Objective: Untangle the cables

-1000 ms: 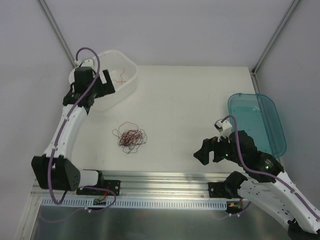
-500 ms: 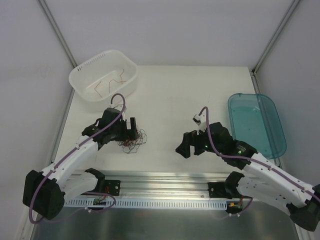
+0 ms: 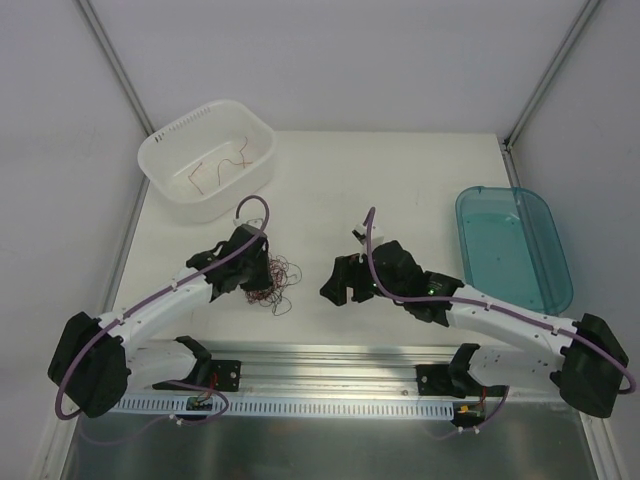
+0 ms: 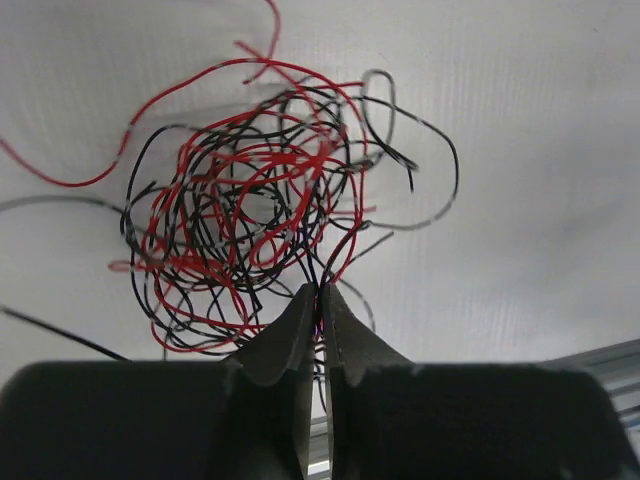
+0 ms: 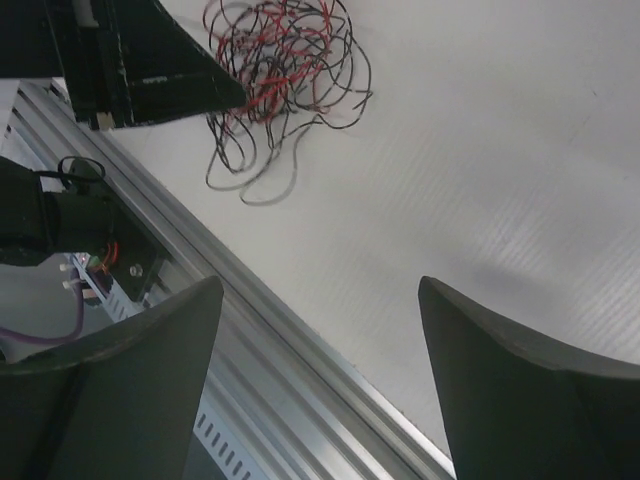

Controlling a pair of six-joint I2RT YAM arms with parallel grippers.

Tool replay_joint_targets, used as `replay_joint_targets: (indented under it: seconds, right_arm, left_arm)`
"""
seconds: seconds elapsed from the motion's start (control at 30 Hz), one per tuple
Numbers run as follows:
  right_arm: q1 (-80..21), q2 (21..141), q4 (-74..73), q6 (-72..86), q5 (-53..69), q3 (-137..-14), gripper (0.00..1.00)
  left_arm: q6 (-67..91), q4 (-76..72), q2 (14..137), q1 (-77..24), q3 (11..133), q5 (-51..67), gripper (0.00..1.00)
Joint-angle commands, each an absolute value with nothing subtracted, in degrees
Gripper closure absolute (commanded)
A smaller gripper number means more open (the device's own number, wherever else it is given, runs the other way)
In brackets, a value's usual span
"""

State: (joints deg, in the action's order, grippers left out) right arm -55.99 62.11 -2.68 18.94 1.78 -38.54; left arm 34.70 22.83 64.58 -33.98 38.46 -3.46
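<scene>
The left gripper is clenched: in the left wrist view its two black fingers meet at the tips and pinch a few strands at the near margin of the cables. The cables form one dense knot of curly red and black wires, with loose ends running out to the left and right of the knot. Whether the knot rests fully on the surface cannot be determined. In the top view the left gripper sits on the left side of the cables, which lie towards the near edge of the table, left of its centre. The right gripper is released, with its fingers set wide apart and nothing between them. It hangs above bare table near the aluminium rail that runs along the near edge. The right wrist view shows the cables ahead of it, with the left gripper touching them. In the top view the right gripper is just beside the cables on their right, apart from them. A white basket stands at the far left corner and holds separate red wires. A translucent teal tray lies along the right edge.
</scene>
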Motion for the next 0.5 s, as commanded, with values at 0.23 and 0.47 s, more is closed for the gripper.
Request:
replay_joint_targets:
  seconds: [0.23, 0.47]
  right_arm:
    - [-56.69, 70.21, 8.79, 20.14, 0.62, -41.12, 0.36]
    - [-56.6, 79.27, 8.52, 19.07, 0.44, -47.1, 0.47]
  left_arm:
    - [45.26, 19.25, 60.47, -39.9, 37.18, -0.18, 1.0]
    - [47.37, 19.25, 58.8, -41.31, 35.6, -0.17, 1.0]
